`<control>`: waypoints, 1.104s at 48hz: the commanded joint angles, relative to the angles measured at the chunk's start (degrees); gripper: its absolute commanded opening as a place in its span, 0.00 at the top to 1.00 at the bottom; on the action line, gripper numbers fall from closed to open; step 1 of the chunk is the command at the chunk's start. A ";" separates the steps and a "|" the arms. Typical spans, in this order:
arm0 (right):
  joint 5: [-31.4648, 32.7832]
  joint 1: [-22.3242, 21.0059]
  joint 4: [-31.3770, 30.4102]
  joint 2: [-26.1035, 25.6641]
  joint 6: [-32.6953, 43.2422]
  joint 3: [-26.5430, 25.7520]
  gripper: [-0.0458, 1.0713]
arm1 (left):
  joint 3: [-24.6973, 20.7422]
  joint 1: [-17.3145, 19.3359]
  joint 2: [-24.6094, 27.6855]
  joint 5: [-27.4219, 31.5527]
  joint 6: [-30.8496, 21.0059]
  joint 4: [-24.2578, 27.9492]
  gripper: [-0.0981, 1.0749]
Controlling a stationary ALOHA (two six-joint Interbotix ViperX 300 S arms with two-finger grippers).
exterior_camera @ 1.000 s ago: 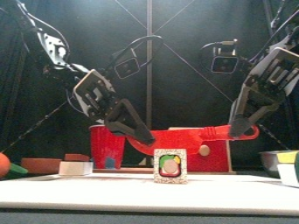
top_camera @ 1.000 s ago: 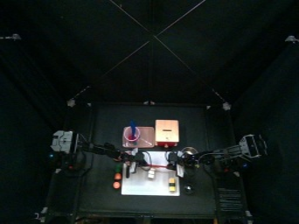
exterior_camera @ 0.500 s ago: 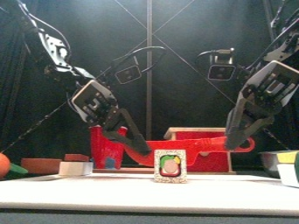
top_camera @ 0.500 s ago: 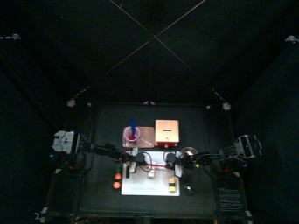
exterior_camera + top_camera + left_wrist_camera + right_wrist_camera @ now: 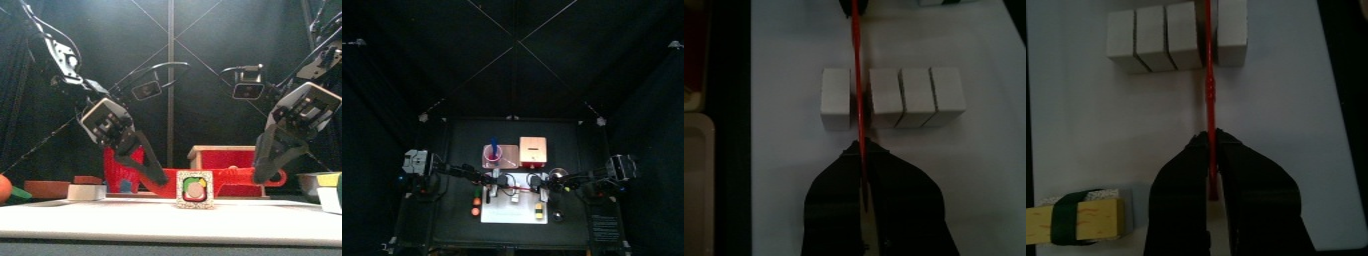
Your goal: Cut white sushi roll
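The white sushi roll (image 5: 898, 97) lies on the pale cutting board (image 5: 771, 170) as a row of white slices. A thin red knife (image 5: 857, 70) runs across it, in the gap between one end slice and the other three. My left gripper (image 5: 859, 152) is shut on one end of the knife. My right gripper (image 5: 1211, 142) is shut on the other end, and there the roll (image 5: 1160, 36) and knife (image 5: 1208, 80) show the same gap. In the front view the knife (image 5: 214, 176) hangs low between the left gripper (image 5: 150, 172) and the right gripper (image 5: 267, 174).
A yellow-green piece with a dark band (image 5: 1073, 218) lies on the board near the right gripper. The near end of the roll shows a white-rimmed face (image 5: 195, 189). A red cup (image 5: 118, 170) and a red box (image 5: 221, 156) stand behind. An orange piece (image 5: 4, 187) sits far left.
Both arms have come down together, and the red knife has dropped from above the roll to just over the board.
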 commanded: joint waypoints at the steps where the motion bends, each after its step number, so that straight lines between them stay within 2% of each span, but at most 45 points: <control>1: 1.93 0.44 -0.35 -3.69 -0.09 0.00 0.63 | -0.18 -0.35 -2.64 0.62 0.09 -0.09 0.63; 7: 2.90 1.23 0.09 -5.36 0.00 -0.26 0.63 | -0.44 -3.16 -2.81 0.35 0.18 -0.18 0.63; 15: 3.25 2.90 1.85 -5.01 -0.09 -0.44 0.63 | -0.79 -6.15 -1.32 0.62 0.00 -1.05 0.63; 22: 3.16 2.72 2.20 -4.13 -0.09 -0.53 0.63 | -0.79 -6.15 -0.09 1.14 0.26 -2.99 0.63; 39: 3.08 2.46 0.62 -3.96 -0.18 -0.79 0.63 | -0.70 -5.10 0.18 1.58 0.62 -2.64 0.63; 53: 3.08 2.46 1.05 -1.49 -0.09 -0.97 0.63 | -0.88 -5.01 1.76 1.58 0.70 -2.72 0.63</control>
